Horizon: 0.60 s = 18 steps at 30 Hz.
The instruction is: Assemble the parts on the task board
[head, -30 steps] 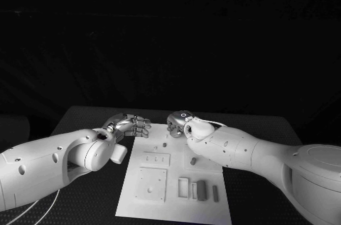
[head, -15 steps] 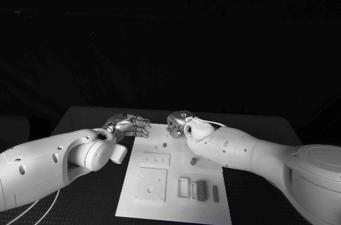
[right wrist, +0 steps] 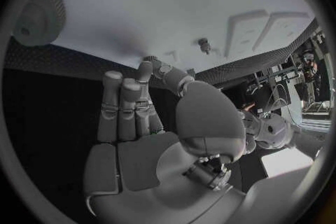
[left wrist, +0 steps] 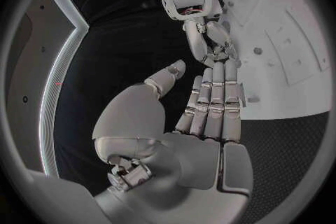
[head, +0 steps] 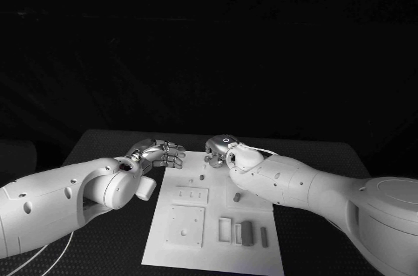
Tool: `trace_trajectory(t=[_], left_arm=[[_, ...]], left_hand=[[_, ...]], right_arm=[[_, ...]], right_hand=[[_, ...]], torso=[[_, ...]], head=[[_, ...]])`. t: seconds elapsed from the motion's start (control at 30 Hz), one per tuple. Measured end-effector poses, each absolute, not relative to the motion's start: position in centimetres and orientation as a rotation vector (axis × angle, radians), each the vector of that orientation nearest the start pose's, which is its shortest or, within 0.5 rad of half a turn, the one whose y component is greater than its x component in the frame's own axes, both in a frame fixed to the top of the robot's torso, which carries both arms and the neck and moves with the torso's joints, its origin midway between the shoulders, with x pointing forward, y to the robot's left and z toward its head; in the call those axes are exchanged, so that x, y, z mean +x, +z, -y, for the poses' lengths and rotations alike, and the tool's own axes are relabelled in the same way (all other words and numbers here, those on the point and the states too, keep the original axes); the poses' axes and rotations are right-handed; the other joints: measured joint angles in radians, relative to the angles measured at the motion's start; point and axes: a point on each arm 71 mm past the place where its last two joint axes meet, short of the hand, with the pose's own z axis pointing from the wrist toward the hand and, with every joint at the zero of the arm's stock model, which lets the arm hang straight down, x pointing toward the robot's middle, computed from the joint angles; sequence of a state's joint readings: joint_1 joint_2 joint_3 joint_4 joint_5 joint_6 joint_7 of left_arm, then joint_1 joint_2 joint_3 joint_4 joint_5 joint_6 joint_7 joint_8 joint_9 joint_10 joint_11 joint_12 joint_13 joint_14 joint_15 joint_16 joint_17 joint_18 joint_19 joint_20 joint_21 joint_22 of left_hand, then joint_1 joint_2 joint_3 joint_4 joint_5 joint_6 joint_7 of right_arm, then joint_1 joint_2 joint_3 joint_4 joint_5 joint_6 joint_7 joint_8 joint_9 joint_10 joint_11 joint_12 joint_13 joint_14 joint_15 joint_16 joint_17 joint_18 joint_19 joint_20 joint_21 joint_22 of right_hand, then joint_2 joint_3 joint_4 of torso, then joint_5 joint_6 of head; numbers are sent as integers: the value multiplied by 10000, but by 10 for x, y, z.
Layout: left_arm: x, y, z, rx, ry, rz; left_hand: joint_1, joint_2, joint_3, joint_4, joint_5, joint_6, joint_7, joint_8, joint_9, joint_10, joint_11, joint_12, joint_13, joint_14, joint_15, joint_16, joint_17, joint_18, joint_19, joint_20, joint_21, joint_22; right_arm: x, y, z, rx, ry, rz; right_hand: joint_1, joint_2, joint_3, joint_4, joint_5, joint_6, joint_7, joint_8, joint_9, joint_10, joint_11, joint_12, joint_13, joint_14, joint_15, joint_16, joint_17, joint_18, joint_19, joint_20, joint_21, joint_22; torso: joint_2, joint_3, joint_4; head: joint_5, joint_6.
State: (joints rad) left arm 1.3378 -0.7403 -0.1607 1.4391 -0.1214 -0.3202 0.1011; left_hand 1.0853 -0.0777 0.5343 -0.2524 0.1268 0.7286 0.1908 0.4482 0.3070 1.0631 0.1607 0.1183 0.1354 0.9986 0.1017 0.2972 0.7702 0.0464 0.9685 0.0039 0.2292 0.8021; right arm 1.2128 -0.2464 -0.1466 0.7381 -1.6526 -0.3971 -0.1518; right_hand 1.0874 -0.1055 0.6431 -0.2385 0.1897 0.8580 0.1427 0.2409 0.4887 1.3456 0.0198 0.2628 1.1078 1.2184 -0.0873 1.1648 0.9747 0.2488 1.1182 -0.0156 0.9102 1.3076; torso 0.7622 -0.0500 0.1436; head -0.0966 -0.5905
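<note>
Both robot hands hover at the far end of the task board (head: 213, 224). The left robot hand (head: 159, 156) has its fingers straight, apart from the thumb, holding nothing I can see. The right robot hand (head: 218, 152) looks empty too, though whether its fingertips pinch something small I cannot tell. The grey parts (head: 247, 233) lie at the near end, long axes running along the board, nearer the right arm on the counter (head: 104, 143)
</note>
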Motion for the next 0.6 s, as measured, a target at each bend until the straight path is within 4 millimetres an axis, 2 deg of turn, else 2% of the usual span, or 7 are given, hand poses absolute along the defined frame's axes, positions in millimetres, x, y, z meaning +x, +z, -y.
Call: trace_trajectory(t=[0.33, 0.47, 0.6], left_arm=[[512, -176, -183, -10245, -12971, -17256], [513, -176, -188, -10286, -12891, -17194], [514, -174, -195, -10336, -12793, -17100]], left_hand=[[0, 0, 0, 0, 0, 0, 0, 0, 1, 0, 0, 0, -1, 0, 0, 0, 6, -5, 0, 0, 0, -1], [1, 0, 0, 0, -40, 0, 0, 0, 9, 0, 0, 0, -2, 0, 0, 0, 15, -9, 0, 0, -38, 8], [1, 1, 0, 0, -40, 0, 0, 0, 26, 3, -4, 0, 18, 0, 0, 0, 22, -13, 0, 0, -38, 16]], right_arm=[[586, -228, 114, -3009, 2969, -15524], [585, -218, 122, -2827, 3272, -15355], [583, -197, 130, -2306, 3920, -15147]], right_hand=[[0, 0, 0, 0, 0, 1, -1, 0, 0, 0, -1, 0, 1, 0, 0, 36, -9, -1, 0, 1, 0, 0], [-18, -17, 0, 0, 0, 2, -2, 0, 0, -1, -2, 0, 13, 0, 0, 36, -9, -1, 0, 1, 0, 0], [-99, -390, -25, 139, 0, -79, 47, -4, -35, -211, 115, -160, -3, -192, 117, -23, -73, -1, -187, 117, -89, -1]], torso=[[3, 1, 0], [4, 5, -6], [7, 16, -28]], head=[[0, 21], [9, 50], [24, 129]])
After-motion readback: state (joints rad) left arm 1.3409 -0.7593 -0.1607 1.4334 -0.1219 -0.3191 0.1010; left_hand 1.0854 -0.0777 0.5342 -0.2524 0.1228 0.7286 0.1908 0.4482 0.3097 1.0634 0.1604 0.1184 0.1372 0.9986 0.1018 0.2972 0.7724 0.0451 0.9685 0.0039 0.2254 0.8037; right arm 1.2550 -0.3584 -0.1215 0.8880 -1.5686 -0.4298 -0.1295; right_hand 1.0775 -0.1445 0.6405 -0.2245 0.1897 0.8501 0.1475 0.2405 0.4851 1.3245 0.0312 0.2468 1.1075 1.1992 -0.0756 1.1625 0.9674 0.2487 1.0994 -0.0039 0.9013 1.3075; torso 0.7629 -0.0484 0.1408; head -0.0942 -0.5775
